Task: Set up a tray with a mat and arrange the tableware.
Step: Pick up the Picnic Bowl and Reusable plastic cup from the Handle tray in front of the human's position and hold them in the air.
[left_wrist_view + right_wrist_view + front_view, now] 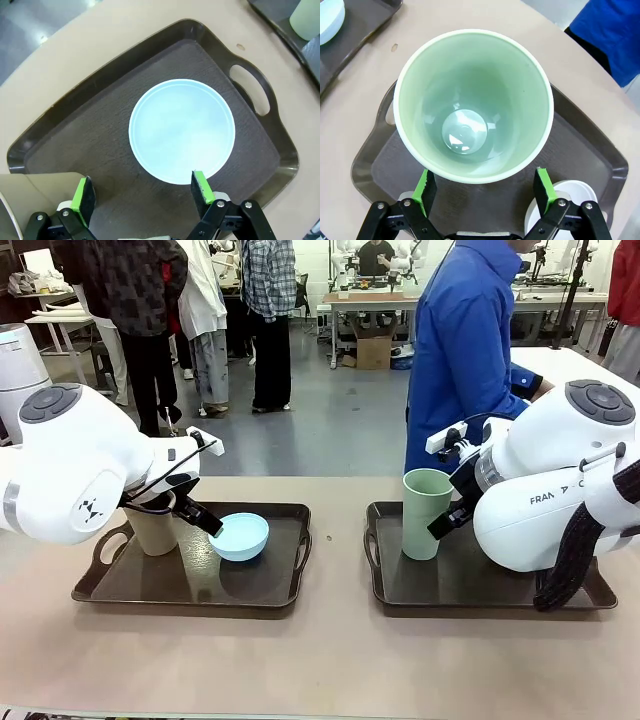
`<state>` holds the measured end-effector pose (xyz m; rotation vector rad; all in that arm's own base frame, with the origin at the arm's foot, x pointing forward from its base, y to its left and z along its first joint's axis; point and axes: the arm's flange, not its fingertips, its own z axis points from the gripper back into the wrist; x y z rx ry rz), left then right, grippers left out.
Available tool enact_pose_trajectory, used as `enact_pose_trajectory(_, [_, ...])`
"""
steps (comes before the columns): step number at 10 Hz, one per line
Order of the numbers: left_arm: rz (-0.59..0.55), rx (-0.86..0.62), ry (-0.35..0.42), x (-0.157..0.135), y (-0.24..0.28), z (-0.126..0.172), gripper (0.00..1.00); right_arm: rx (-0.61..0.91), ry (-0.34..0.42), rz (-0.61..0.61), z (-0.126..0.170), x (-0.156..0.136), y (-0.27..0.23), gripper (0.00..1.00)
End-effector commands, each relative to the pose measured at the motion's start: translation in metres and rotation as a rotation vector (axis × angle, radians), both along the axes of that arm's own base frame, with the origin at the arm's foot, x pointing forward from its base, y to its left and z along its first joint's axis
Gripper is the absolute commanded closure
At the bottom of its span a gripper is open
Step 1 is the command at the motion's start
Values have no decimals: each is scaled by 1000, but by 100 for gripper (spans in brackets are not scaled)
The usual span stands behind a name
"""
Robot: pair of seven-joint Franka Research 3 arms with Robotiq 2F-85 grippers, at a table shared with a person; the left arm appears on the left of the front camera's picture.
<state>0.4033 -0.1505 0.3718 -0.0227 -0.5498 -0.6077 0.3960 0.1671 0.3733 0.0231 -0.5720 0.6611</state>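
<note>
Two dark brown trays lie on the table. The left tray (285,590) carries a tan-brown cup (152,528) and a light blue bowl (240,537). My left gripper (141,192) hovers open above a textured brown mat (95,135), over the near rim of the light blue bowl (181,130), with the tan cup (30,195) beside one finger. On the right tray (400,595) stands a pale green cup (426,512). My right gripper (484,187) is open beside the green cup (472,105), holding nothing. A white bowl (572,192) peeks out behind one finger.
A person in a blue jacket (460,350) stands at the far side of the table behind the right tray. Bare tan tabletop (335,660) lies between the trays and along the near edge. Both arm bodies hang low over the trays' outer ends.
</note>
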Motion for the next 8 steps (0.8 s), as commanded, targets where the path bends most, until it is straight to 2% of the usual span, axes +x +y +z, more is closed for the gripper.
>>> enact_pose_trajectory(1, [0,0,0,0,0,0,0,0,0,0,0,0,0,0])
enact_pose_trajectory(5, [0,0,0,0,0,0,0,0,0,0,0,0,0,0])
enact_pose_trajectory(6, [-28,-36,-17,-12,6,12,0,0,0,0,0,0,0,0])
enact_pose_trajectory(7, [-31,-5,-23,-31,10,22,0,-16,35,-18,6,-18,1,0])
enact_pose_trajectory(8, [-14,32,7,-45,11,28,0,-26,52,-64,14,-36,-5,0])
